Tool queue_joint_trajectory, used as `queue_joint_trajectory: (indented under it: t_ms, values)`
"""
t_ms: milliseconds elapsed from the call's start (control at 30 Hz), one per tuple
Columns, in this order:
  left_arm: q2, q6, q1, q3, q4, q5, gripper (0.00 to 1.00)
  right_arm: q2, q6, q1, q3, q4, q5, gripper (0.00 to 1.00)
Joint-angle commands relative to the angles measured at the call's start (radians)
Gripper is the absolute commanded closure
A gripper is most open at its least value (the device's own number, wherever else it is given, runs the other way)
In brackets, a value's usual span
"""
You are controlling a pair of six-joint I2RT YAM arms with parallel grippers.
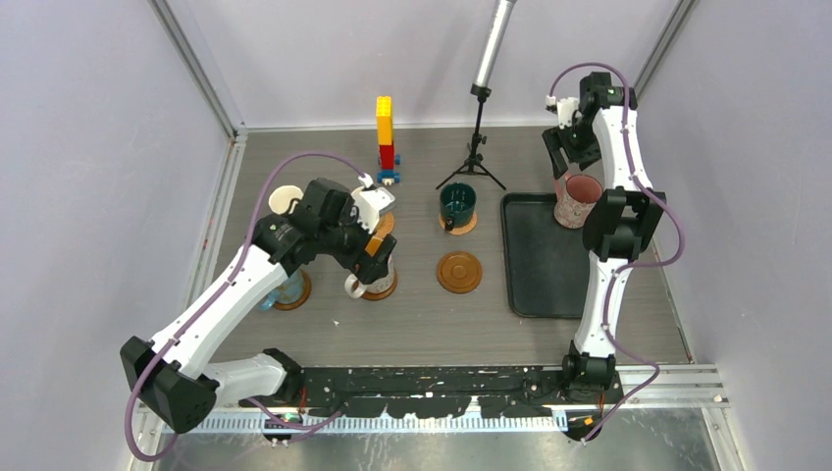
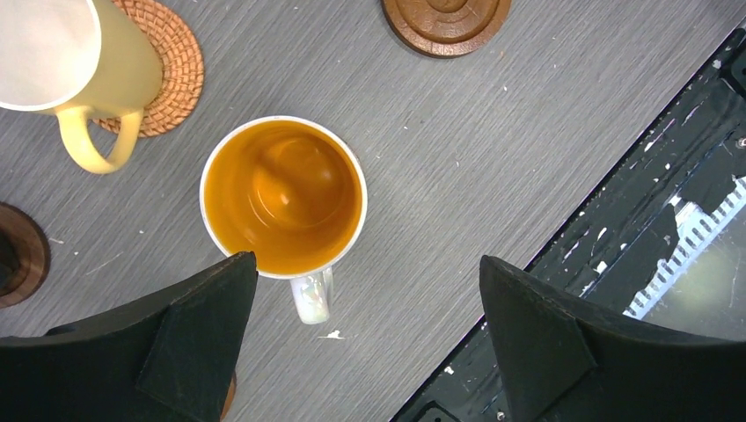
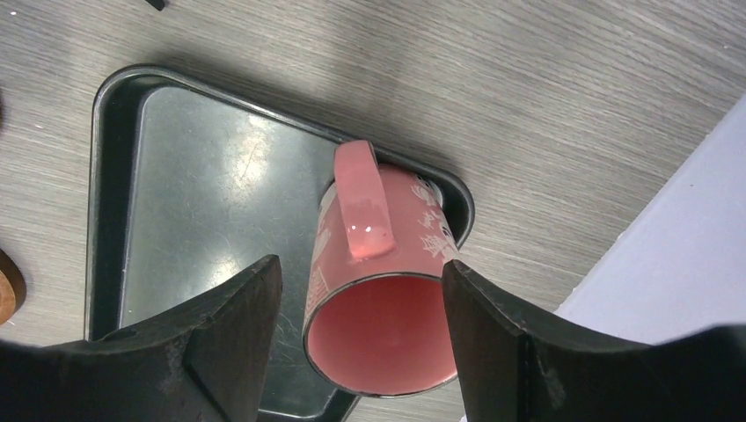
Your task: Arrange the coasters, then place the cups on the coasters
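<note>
Hovering over the white mug with the orange inside (image 2: pixel 281 198), the left gripper (image 2: pixel 365 264) shows its jaws spread right apart with nothing between them. The mug stands upright on the table (image 2: pixel 493 132) just ahead of the fingertips, handle turned back toward them. That wide spread reads to me as a mug set down and let go. From overhead it seems to sit on a brown wooden coaster (image 1: pixel 388 287). The gripper hides much of it, though, and the wrist view gives only a sliver of brown under one finger, so I can't call it centred. Beside it the cream-yellow mug (image 2: pixel 114 61) is on its woven coaster (image 2: pixel 176 66), and the dark green mug (image 1: pixel 457 201) is seated on another.

Over on the right, the pink mug (image 3: pixel 405 220) stands in the far corner of the black tray (image 3: pixel 176 176), off any coaster. That's why the right gripper (image 3: pixel 359 265) is there, poised above the rim and straddling the handle. The handle lies between the two fingers, so the pads would meet handle, not wall. Those jaws are partly spread, wider than the mug, with a gap showing on one side, and they are not pinching it as far as I can see. One dark ringed coaster (image 1: pixel 459 272) lies bare between the tray and the orange-lined mug, the likely home for the pink one.
</note>
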Motion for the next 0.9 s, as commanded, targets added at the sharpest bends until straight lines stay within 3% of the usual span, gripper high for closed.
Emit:
queue_joint_trajectory:
  t_ms: [0,300,867]
  values:
    - [0.013,0.011,0.005,0.048,-0.007,0.023,0.0,0.008,-0.029,0.015,0.017,0.002,-0.014,0.29]
    - [0.016,0.0,0.005,0.045,-0.009,0.023,0.0,0.031,-0.097,0.03,-0.034,-0.02,-0.045,0.37]
    - [0.045,0.0,0.006,0.076,0.001,0.033,0.0,-0.143,-0.274,0.077,-0.242,-0.02,-0.107,0.77]
